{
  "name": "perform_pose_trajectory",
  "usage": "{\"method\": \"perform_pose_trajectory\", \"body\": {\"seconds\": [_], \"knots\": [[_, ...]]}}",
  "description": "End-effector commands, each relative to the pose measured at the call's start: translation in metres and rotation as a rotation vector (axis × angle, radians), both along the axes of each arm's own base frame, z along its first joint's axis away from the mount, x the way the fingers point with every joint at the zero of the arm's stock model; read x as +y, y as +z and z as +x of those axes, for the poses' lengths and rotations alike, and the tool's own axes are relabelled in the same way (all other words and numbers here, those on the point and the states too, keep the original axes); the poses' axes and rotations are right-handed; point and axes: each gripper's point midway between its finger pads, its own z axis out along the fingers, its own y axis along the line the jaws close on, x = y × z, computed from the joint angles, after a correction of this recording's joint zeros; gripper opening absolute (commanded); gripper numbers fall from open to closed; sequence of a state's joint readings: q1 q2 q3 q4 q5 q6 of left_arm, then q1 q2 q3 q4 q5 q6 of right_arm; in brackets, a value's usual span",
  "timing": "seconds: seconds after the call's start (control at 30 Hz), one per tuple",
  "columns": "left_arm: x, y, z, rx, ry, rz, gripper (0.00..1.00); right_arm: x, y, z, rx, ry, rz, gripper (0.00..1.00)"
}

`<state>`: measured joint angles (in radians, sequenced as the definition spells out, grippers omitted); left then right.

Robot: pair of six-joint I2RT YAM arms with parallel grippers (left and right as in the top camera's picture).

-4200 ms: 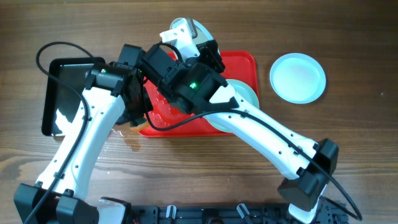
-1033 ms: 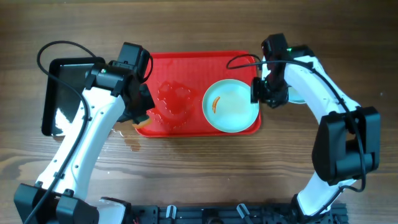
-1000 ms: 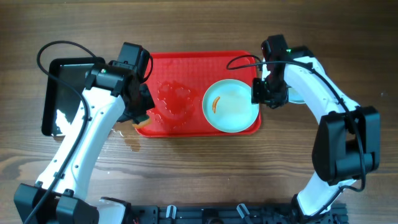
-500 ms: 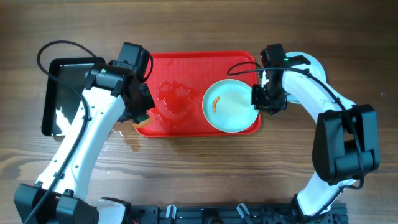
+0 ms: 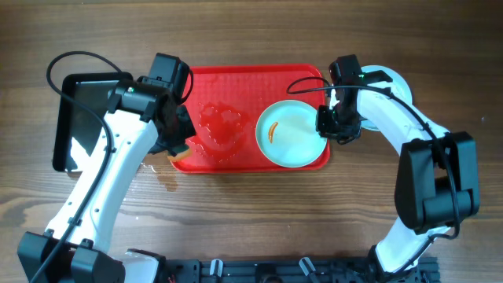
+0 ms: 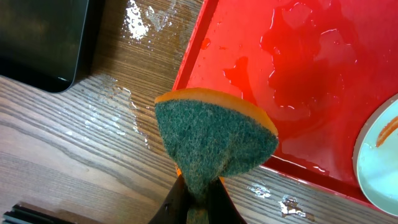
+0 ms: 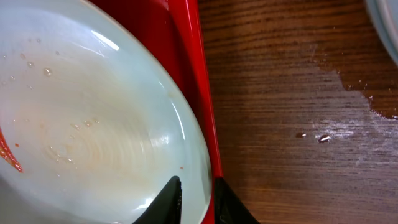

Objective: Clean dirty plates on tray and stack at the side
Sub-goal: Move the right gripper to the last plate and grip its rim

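Note:
A pale blue-white plate [image 5: 292, 135] with an orange smear [image 5: 273, 130] lies at the right end of the red tray [image 5: 236, 79]. My right gripper [image 5: 330, 126] is at the plate's right edge. In the right wrist view the right gripper [image 7: 196, 183] is part open at the plate [image 7: 93, 124], one finger inside its rim and the other outside the tray's rim [image 7: 202, 93]. My left gripper [image 5: 177, 149] hangs over the tray's left front corner. Its jaws [image 6: 198, 186] are shut on a green-faced orange sponge [image 6: 214, 140]. A clean plate [image 5: 393, 76] lies right of the tray, mostly hidden by my right arm.
A glossy black tray [image 5: 78, 118] sits on the wooden table at the far left. A puddle of water [image 5: 222, 126] lies on the red tray's left half. Wet patches mark the wood by the tray's left front corner [image 6: 134, 106] and by the clean plate [image 7: 348, 93].
My right gripper has come a long way down to the plate's edge and its jaws have gone from shut to part open. The left arm and sponge have not moved.

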<state>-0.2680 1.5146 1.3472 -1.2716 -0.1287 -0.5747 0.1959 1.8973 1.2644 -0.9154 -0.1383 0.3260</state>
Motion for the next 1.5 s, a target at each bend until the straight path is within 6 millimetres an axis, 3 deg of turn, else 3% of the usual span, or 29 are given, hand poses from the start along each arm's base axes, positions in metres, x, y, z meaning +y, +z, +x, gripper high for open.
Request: {"method": "perform_pose_trajectory", "body": {"seconds": [0.0,0.47,1.0,1.1,1.33,1.47], "knots": [[0.000,0.000,-0.002,-0.002,0.012,-0.011,0.06,0.003,-0.008,-0.004,0.027,-0.012,0.014,0.20],[0.000,0.000,-0.002,0.000,0.012,-0.010,0.06,0.004,-0.012,-0.003,0.030,-0.012,0.016,0.23],[0.000,0.000,-0.002,0.000,0.012,-0.011,0.06,0.033,-0.010,-0.007,0.031,0.030,0.103,0.18],[0.000,0.000,-0.003,0.003,0.012,-0.010,0.06,0.034,-0.015,-0.004,-0.002,0.055,0.056,0.25],[0.001,0.000,-0.004,0.007,0.012,-0.008,0.06,0.025,-0.032,-0.017,0.028,-0.039,0.006,0.23],[0.001,0.000,-0.004,0.007,0.012,-0.008,0.06,0.032,-0.040,-0.022,0.029,-0.044,0.052,0.23]]}}
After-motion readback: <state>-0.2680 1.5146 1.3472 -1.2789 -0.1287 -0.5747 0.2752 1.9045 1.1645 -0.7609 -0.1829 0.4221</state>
